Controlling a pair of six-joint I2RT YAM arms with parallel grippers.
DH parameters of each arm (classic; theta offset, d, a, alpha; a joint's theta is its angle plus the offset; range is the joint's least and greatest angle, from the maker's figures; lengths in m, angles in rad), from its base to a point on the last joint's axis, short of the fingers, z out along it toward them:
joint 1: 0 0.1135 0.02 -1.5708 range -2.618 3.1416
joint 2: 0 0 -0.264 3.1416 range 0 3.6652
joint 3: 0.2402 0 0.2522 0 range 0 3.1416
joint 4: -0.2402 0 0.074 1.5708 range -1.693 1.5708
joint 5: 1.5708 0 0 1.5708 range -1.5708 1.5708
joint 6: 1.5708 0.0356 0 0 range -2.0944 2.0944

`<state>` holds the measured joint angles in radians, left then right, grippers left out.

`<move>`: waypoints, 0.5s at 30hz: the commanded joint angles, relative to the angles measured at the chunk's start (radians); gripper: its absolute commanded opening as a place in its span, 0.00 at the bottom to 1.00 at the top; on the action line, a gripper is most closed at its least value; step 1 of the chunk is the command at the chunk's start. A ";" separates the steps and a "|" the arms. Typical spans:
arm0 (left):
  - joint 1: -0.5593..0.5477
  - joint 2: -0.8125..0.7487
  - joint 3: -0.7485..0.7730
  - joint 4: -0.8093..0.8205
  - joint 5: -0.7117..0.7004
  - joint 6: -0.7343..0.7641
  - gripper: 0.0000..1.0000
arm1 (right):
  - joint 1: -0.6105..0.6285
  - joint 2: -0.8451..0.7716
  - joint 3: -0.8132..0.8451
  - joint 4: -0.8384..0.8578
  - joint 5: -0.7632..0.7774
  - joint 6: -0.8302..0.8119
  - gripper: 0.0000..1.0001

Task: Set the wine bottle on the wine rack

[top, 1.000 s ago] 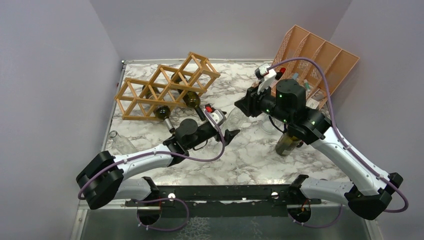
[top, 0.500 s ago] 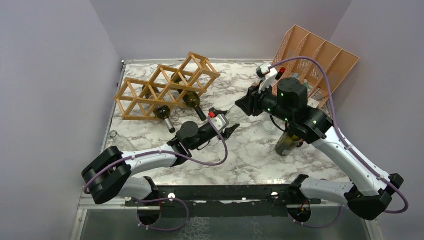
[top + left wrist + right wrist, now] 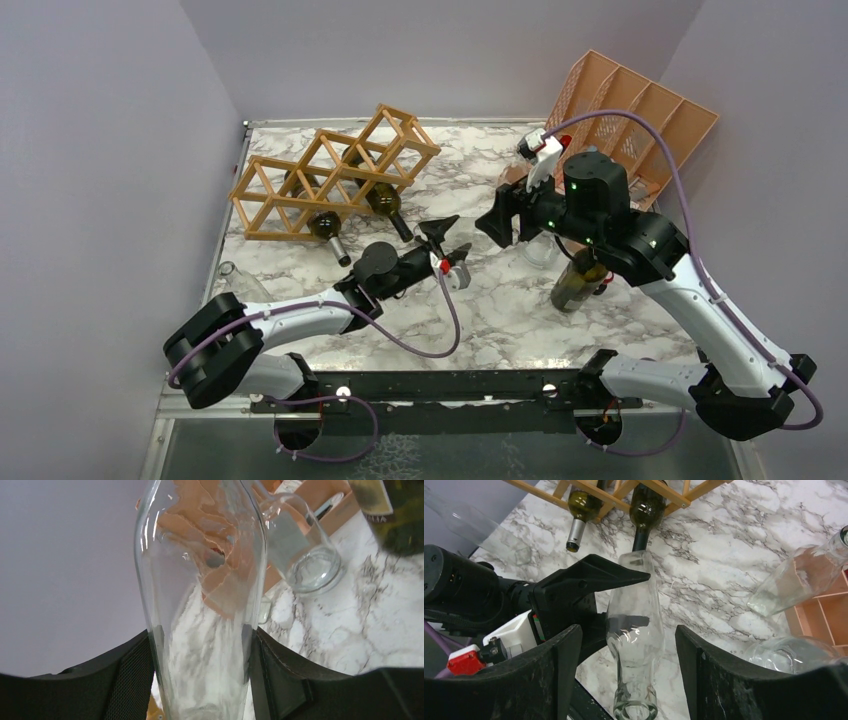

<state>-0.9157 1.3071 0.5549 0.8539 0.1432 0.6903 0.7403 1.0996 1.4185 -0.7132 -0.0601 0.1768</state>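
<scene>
A clear glass wine bottle [image 3: 200,605] is clamped at its body by my left gripper [image 3: 200,680], whose black pads [image 3: 125,675] press both sides. Its neck and open mouth [image 3: 634,650] point toward my right gripper [image 3: 628,640], which stands open with a gap on each side of the neck. From above, the bottle [image 3: 475,232] spans between the left gripper [image 3: 450,240] and the right gripper [image 3: 500,222] over mid-table. The wooden lattice wine rack [image 3: 330,175] lies at the back left with two dark green bottles [image 3: 646,505] in its cells.
A dark green bottle [image 3: 578,285] stands under the right arm. The peach slotted organizer [image 3: 630,110] leans in the back right corner, with clear bottles [image 3: 799,580] by it. Another clear bottle [image 3: 238,285] stands at the left table edge.
My left gripper closed on the clear bottle and rolled its wrist. My right gripper let go of the neck, opened and drew back slightly to the right.
</scene>
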 commanded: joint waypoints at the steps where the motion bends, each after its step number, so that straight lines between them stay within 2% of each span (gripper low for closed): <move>1: 0.000 -0.042 0.030 -0.022 0.061 0.329 0.00 | 0.004 -0.001 0.026 -0.072 0.000 -0.047 0.72; 5: 0.000 -0.052 0.047 -0.077 0.090 0.461 0.00 | 0.005 0.004 -0.004 -0.068 -0.040 -0.065 0.74; 15: 0.000 -0.068 0.039 -0.100 0.126 0.550 0.00 | 0.005 0.032 -0.117 -0.068 -0.059 -0.068 0.74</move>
<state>-0.9157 1.2881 0.5591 0.7006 0.2222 1.1652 0.7403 1.1202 1.3418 -0.7578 -0.0849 0.1249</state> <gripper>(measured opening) 0.629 0.743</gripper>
